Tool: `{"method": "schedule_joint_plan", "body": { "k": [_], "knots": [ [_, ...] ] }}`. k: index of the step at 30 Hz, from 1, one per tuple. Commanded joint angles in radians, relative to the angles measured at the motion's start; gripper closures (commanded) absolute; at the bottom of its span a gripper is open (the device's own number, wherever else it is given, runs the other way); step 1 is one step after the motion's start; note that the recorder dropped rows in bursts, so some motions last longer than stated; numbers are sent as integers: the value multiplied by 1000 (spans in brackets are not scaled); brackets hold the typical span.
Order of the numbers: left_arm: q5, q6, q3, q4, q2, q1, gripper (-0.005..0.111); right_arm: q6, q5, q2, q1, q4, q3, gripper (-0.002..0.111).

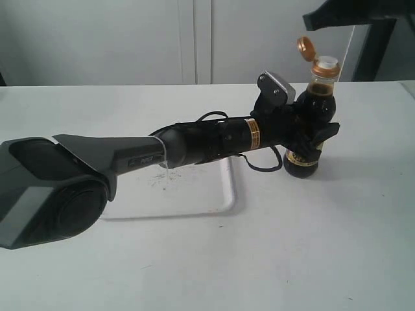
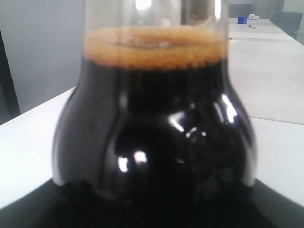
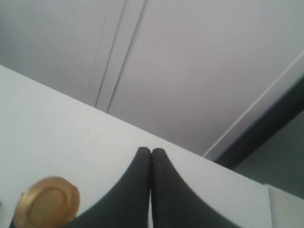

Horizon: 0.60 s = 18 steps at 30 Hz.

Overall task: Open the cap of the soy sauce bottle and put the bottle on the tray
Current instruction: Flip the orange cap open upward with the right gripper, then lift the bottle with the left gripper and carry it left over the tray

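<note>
The soy sauce bottle (image 1: 316, 103) is upright, just right of the tray (image 1: 227, 191), and I cannot tell whether its base touches the table. Its golden-brown cap (image 1: 306, 45) is flipped back on the hinge, leaving the white spout (image 1: 327, 63) bare. My left gripper (image 1: 316, 135) is shut around the bottle's dark body, which fills the left wrist view (image 2: 152, 133). My right gripper (image 3: 151, 152) is shut on nothing, above and beside the bottle, with the open cap (image 3: 46, 203) near its fingers. The right arm (image 1: 350, 13) shows at the upper right.
My left arm (image 1: 194, 142) stretches across the white table (image 1: 292, 246) and covers the far part of the tray, whose dark specks (image 1: 161, 178) show under it. A pale wall (image 1: 130, 39) stands behind the table.
</note>
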Motion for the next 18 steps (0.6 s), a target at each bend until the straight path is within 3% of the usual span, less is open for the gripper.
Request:
{"method": "schedule_joint_plan", "body": {
  "k": [1,7,11,18],
  "knots": [
    [57,4,4,48,1,-9,107,-18,129,-34,-59,0,-6,108],
    [59,-25,4,63,-3,-10,107,-63,319,-38,-159,-4,-16,108],
    [67,-88,4,158,-53,-10,107,-63,375,-42,-269,1,-9,108],
    [27,-94,4,160,-130,-10,107,18,156,-60,-380,43,194,108]
  ]
}}
